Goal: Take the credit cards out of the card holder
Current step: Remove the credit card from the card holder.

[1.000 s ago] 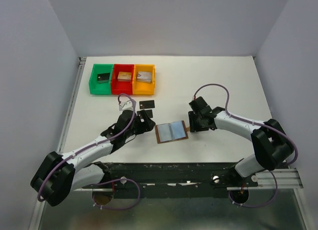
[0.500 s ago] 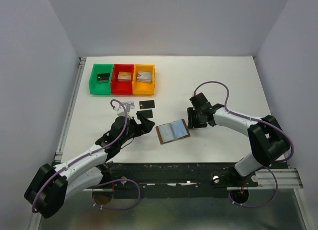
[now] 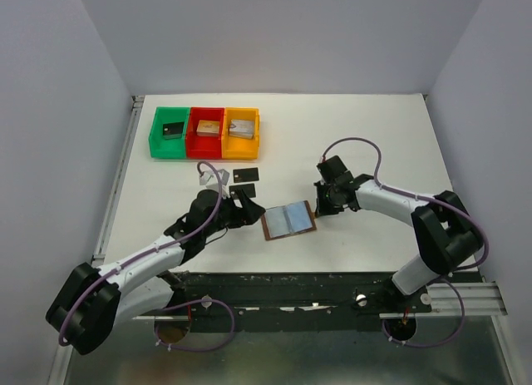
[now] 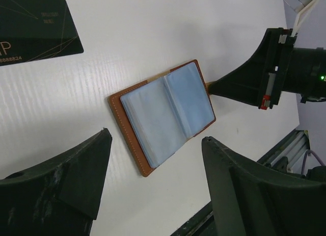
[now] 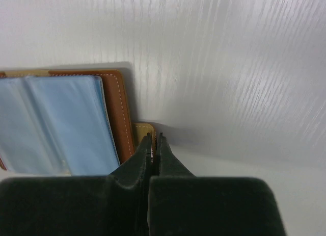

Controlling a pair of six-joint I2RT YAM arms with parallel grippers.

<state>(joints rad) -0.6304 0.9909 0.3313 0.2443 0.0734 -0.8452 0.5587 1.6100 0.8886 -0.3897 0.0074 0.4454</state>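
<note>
The card holder [image 3: 288, 220] lies open on the table, brown leather with light blue sleeves [image 4: 165, 111] facing up. My right gripper [image 5: 154, 136] is shut on its small tan snap tab [image 5: 142, 129] at the holder's right edge [image 3: 319, 209]. My left gripper [image 3: 252, 212] hovers open just left of the holder, its wide-apart fingers [image 4: 91, 159] framing the holder's near corner. Two black credit cards [image 3: 247, 175] lie on the table behind the left gripper; one shows in the left wrist view [image 4: 35, 27]. No card shows inside the sleeves.
Green [image 3: 156, 135], red [image 3: 206, 144] and orange [image 3: 254, 131] trays stand in a row at the back left, each holding a small block. The right gripper's dark body [image 4: 265, 78] sits just off the holder's right edge. The table's front rail [image 3: 332, 281] runs below.
My right gripper has closed on the snap tab. My left arm pulled back, then came forward again beside the holder, its jaws a little narrower.
</note>
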